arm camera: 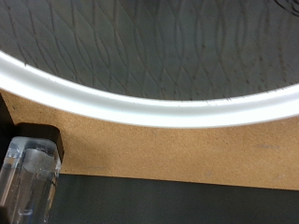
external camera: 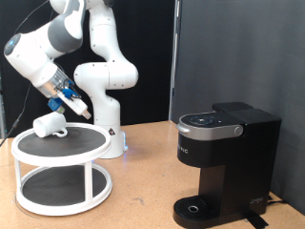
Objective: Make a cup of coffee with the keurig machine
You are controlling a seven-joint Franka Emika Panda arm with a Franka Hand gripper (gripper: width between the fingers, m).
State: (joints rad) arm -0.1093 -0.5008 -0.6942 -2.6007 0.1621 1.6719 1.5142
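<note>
The gripper (external camera: 80, 108) hangs over the upper tier of the white two-tier round stand (external camera: 59, 150) on the left side of the exterior view, with the arm bent down to it from above. Just beside its fingertips, on their left in that view, the cup (external camera: 49, 126) lies on the dark top shelf – it looks tilted or on its side, with the handle toward the gripper. Whether the fingers touch the cup I cannot tell, but the gripper is open.

The keurig machine (external camera: 229, 157) stands on the wooden table (external camera: 143, 196) at the right side, well apart from the stand. Its lid is down, the silver-rimmed top panel faces up, and the round drip base at the near bottom has nothing on it.

In the wrist view one transparent finger (arm camera: 28, 177) shows at the corner of the picture. Behind it the white rim of the stand (arm camera: 140, 103) curves across, with the dark patterned shelf inside the rim and the brown table outside – the cup does not appear in this view.
</note>
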